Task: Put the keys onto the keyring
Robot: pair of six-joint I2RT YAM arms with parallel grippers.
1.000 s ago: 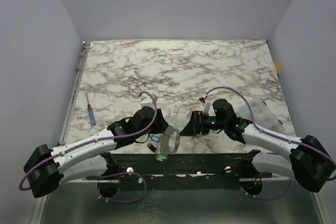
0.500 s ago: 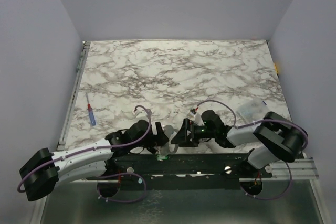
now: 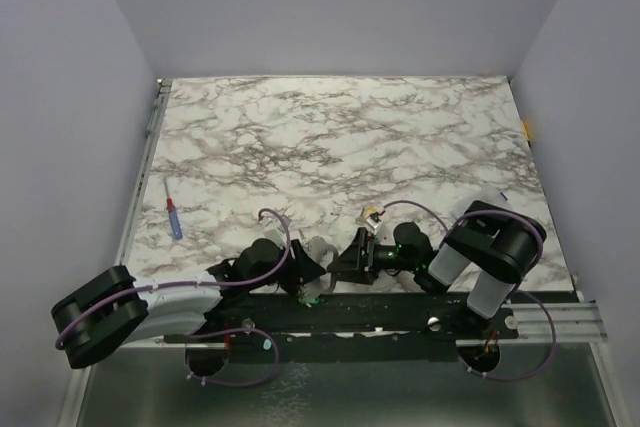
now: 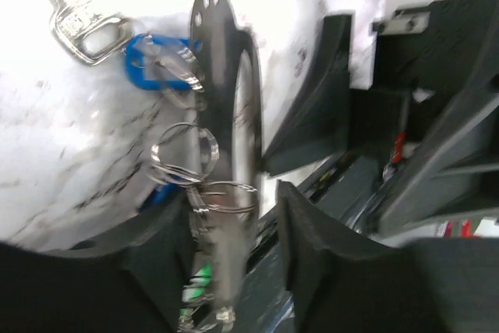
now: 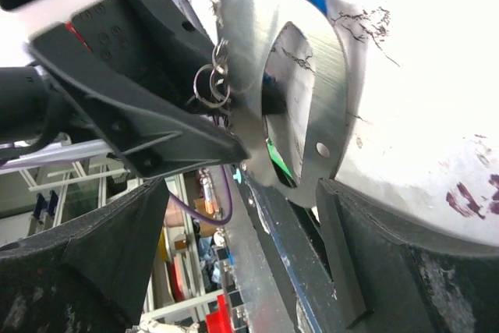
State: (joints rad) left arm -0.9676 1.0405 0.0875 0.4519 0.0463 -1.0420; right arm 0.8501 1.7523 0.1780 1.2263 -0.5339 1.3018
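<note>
Pulled back nearer, left fingers (image 4: pixel 320 271) and right fingers (image 5: pixel 117 271) stand apart around the blurred keyring (image 4: pixel 226 138), keys (image 4: pixel 152 64) partly cropped.

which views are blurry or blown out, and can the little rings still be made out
Left wrist: motion-smeared, the flat silver metal plate streaked, the marble table washed near white, the blue plastic key tag still readable. Right wrist: sharper, the small split rings crisp, table glaring. Top external: even light, sharp, rings too tiny to see.
</note>
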